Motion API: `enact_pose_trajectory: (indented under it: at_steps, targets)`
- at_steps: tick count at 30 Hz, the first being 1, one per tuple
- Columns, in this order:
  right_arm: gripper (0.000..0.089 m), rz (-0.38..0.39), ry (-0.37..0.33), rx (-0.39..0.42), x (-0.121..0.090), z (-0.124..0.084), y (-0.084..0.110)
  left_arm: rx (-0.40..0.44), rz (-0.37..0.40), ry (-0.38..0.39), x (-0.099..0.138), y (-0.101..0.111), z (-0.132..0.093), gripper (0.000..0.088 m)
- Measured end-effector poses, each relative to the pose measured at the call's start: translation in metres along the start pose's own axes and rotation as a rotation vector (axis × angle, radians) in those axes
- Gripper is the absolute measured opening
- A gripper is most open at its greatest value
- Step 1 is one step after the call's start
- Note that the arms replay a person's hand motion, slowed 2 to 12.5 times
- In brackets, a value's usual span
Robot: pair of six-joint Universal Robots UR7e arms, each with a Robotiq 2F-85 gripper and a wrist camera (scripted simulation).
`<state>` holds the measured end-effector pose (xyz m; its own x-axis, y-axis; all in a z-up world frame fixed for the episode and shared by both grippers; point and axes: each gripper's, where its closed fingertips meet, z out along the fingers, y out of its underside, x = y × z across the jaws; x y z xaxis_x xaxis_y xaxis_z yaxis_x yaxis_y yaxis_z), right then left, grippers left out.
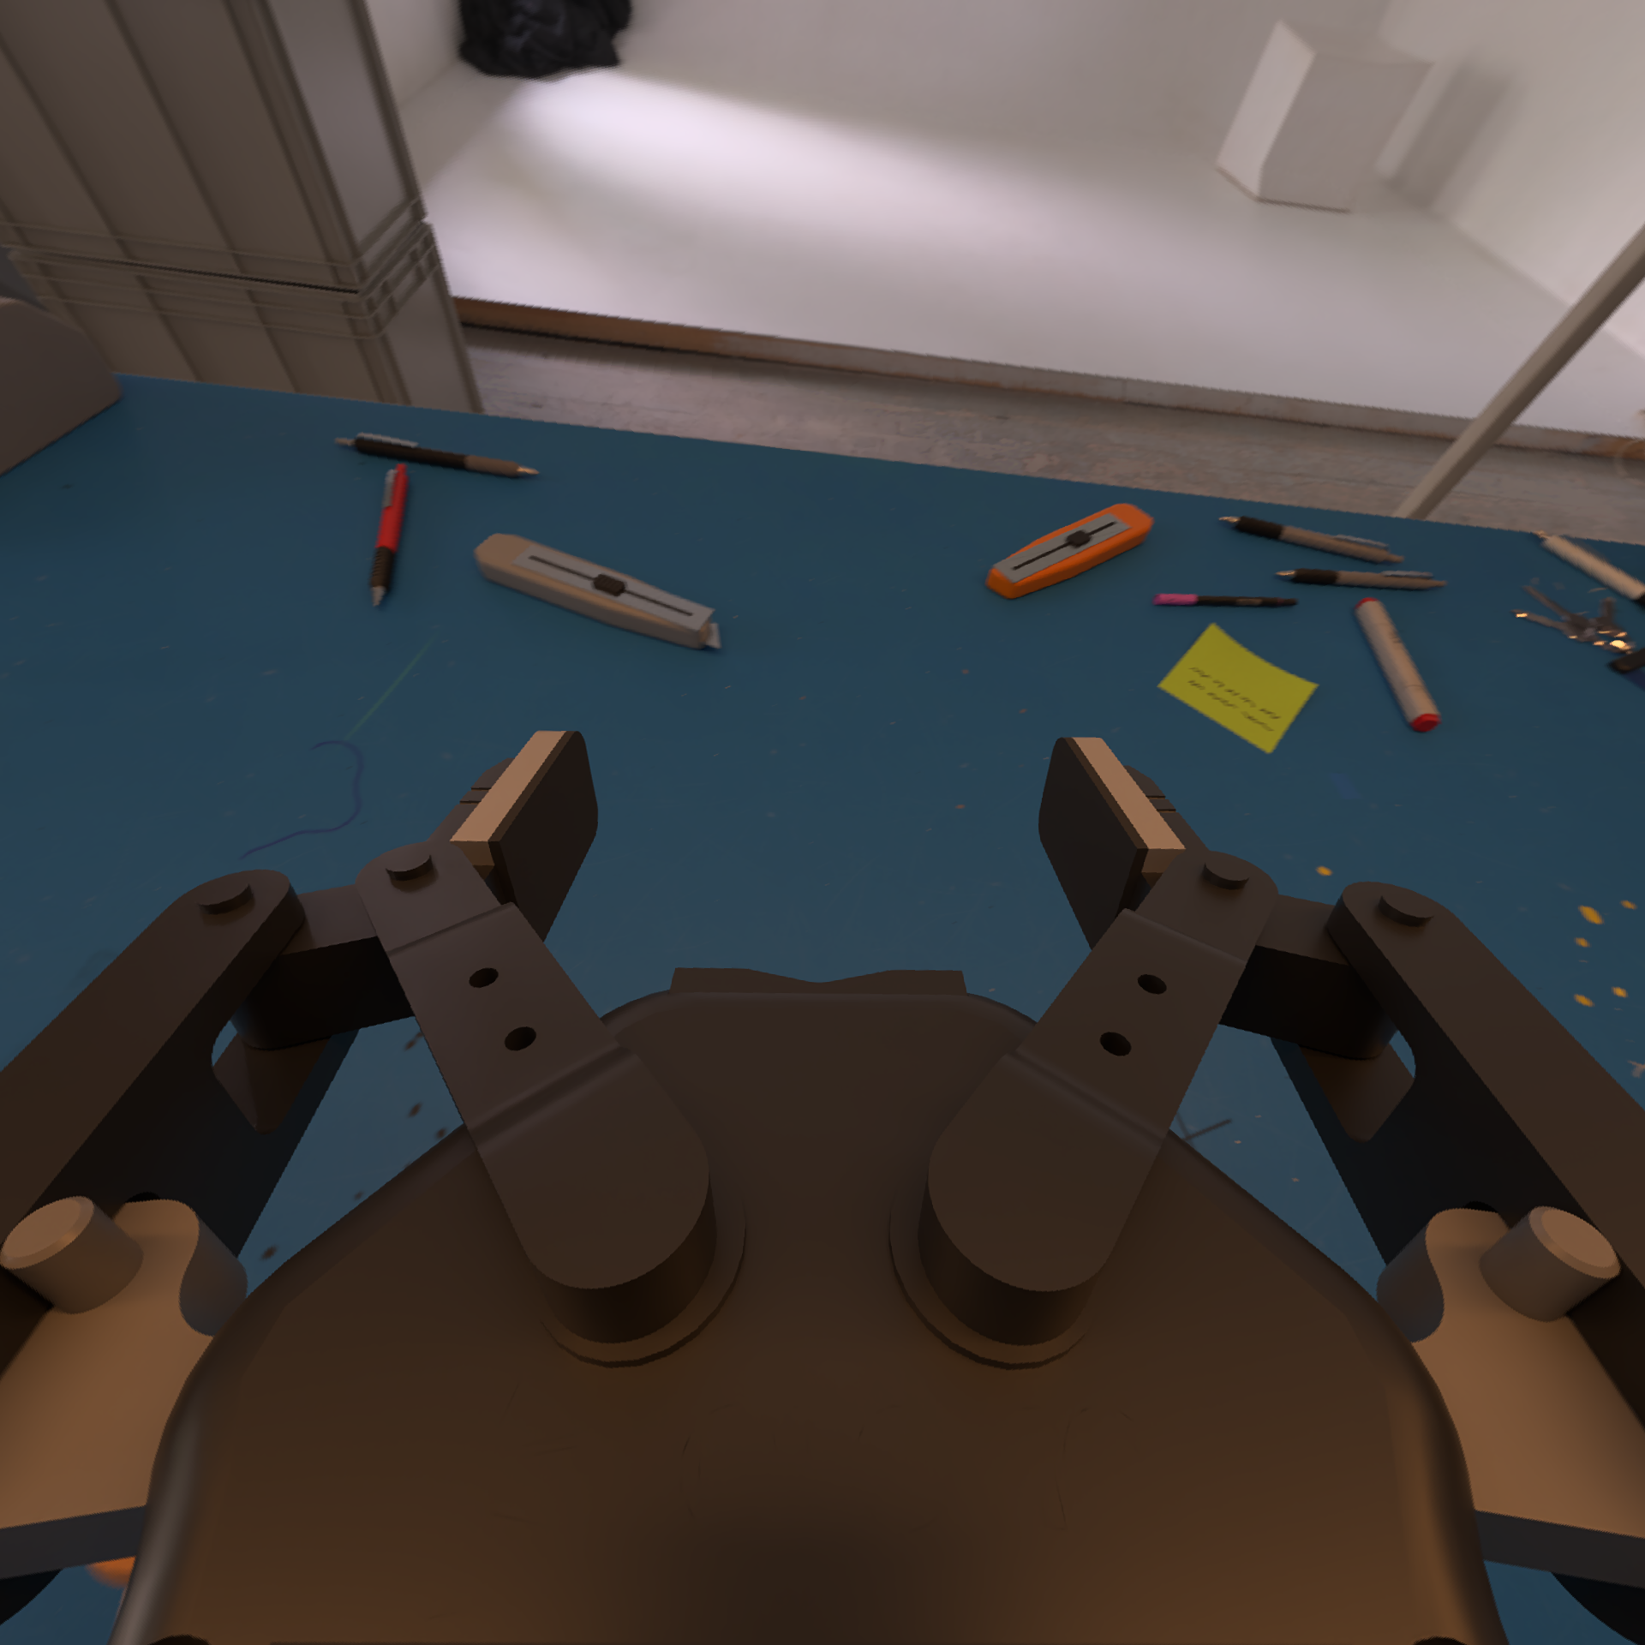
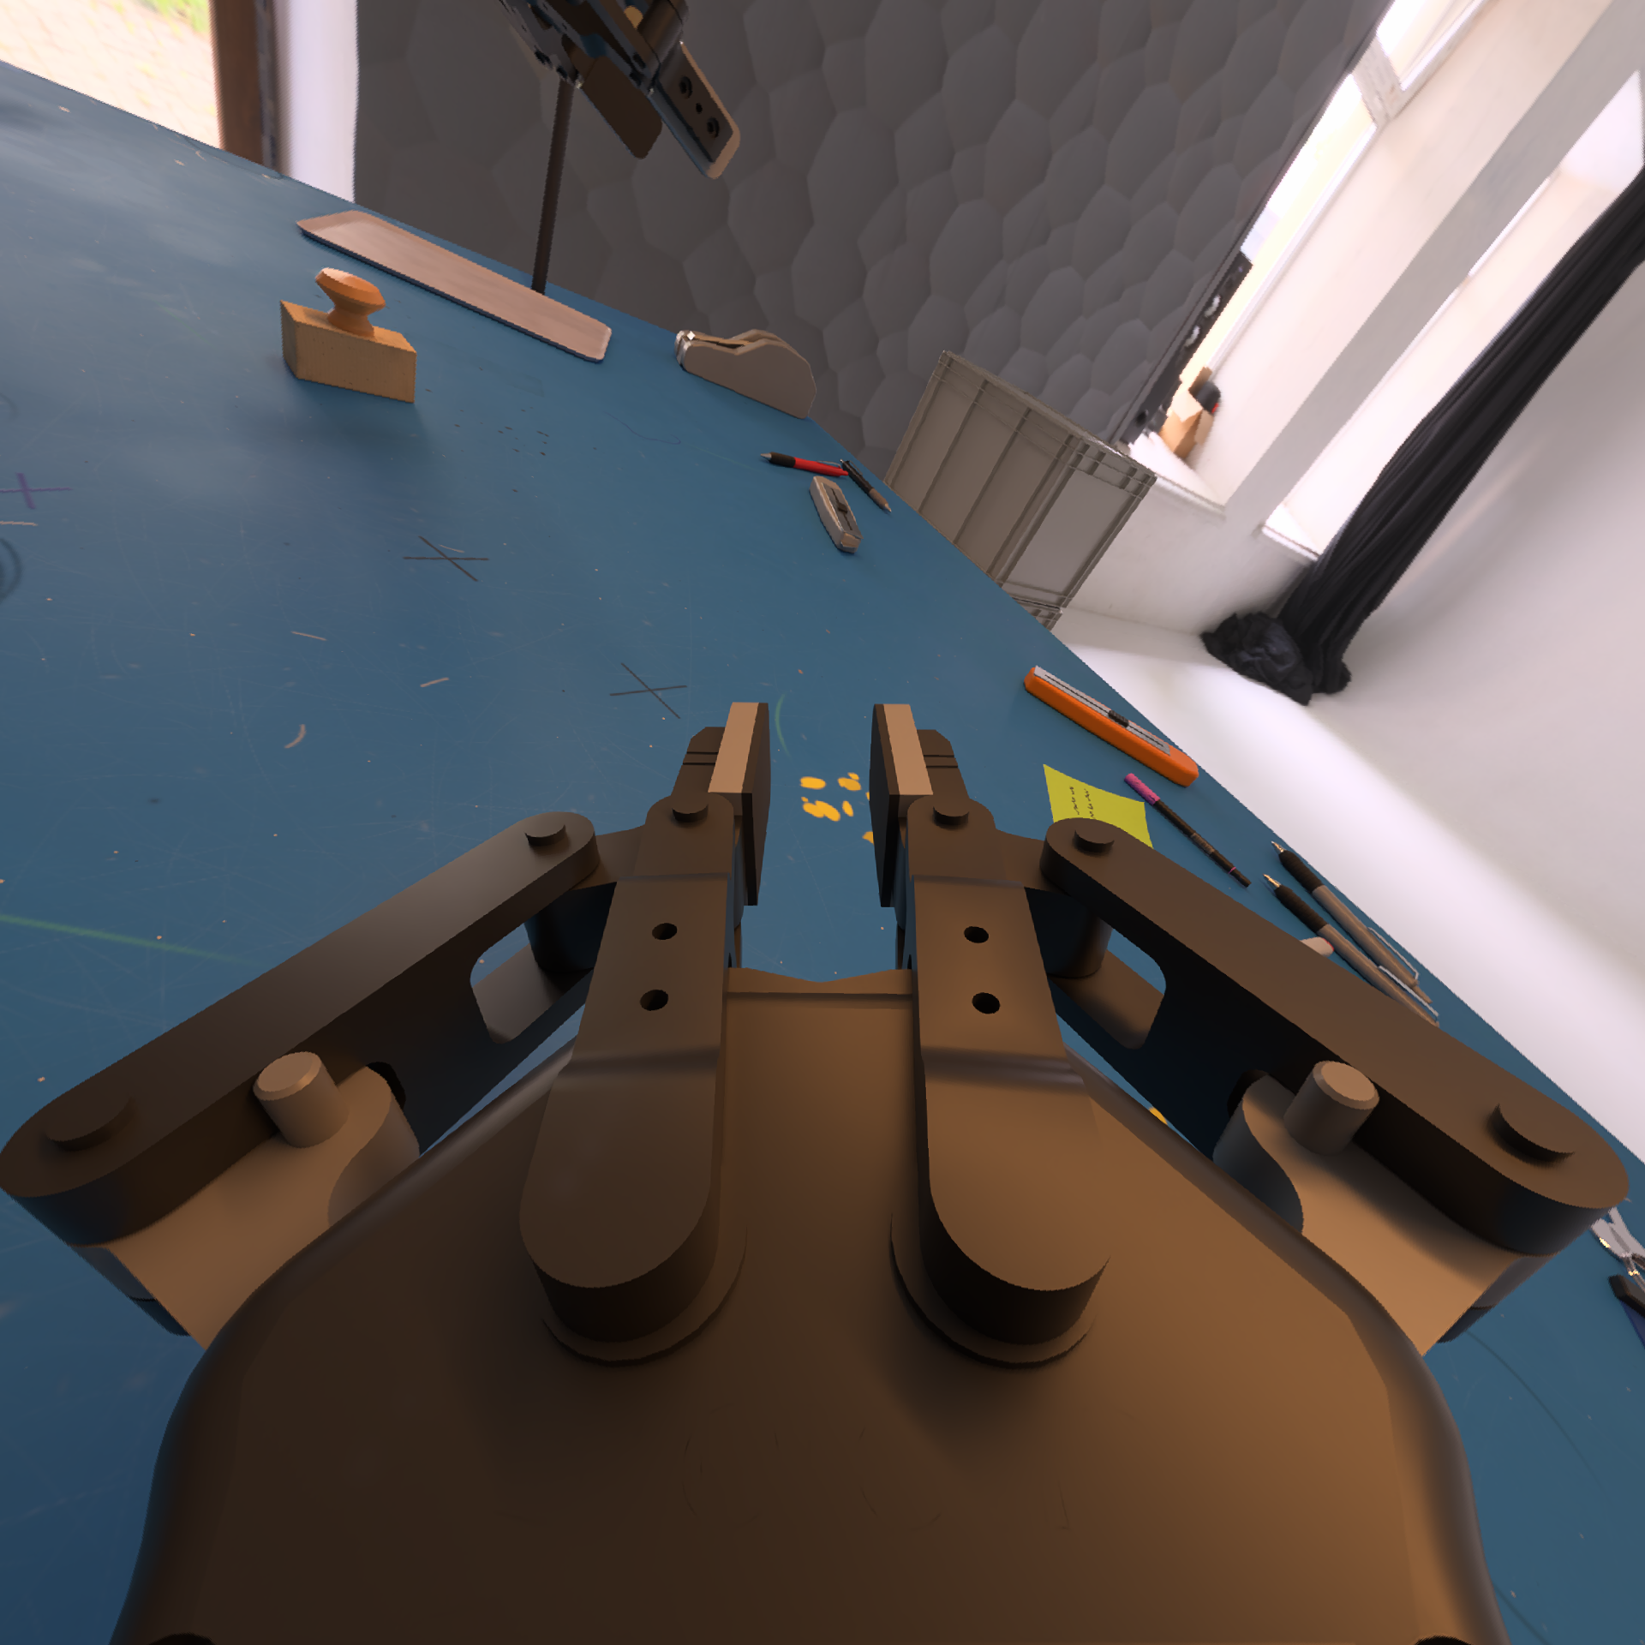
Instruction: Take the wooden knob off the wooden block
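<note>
A light wooden block (image 2: 349,360) stands on the blue table (image 2: 267,623) at the far left of the right wrist view, with a round, darker wooden knob (image 2: 350,298) upright on its top. My right gripper (image 2: 819,723) hangs above the table, well short of the block and to its right. Its jaws are partly closed with a narrow gap and hold nothing. My left gripper (image 1: 819,757) is wide open and empty above the table. The block is out of the left wrist view. The left gripper also shows high in the right wrist view (image 2: 663,89).
A flat brown tray (image 2: 454,276) and a tape dispenser (image 2: 748,369) lie beyond the block. A grey crate (image 1: 222,205) stands off the table's edge. A grey box cutter (image 1: 601,592), an orange one (image 1: 1068,547), pens (image 1: 1335,579), a marker (image 1: 1393,663), a yellow note (image 1: 1237,685) and keys (image 1: 1580,623) lie scattered.
</note>
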<state>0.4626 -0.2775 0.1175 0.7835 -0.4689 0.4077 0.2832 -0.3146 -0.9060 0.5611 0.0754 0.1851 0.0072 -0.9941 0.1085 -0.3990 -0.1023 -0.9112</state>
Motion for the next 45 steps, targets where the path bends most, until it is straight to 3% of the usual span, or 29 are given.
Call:
enact_pose_trajectory:
  at_steps: [10,20,35,45]
  targets:
    - [0.0202,-0.023,-0.01,0.019,-0.003,0.003,-0.006,-0.081,0.008,-0.136,-0.053,0.018,-0.013,0.0854]
    - [0.0197,-0.034,-0.025,0.041,-0.007,0.005,-0.013,-0.215,0.017,-0.201,-0.089,0.047,-0.027,0.0854]
    - [0.0191,-0.053,-0.046,0.062,-0.013,0.01,-0.019,-0.45,0.033,-0.23,-0.12,0.101,-0.048,0.085]
    - [0.019,-0.07,-0.057,0.064,-0.016,0.013,-0.02,-0.556,0.039,-0.275,-0.139,0.128,-0.06,0.0836]
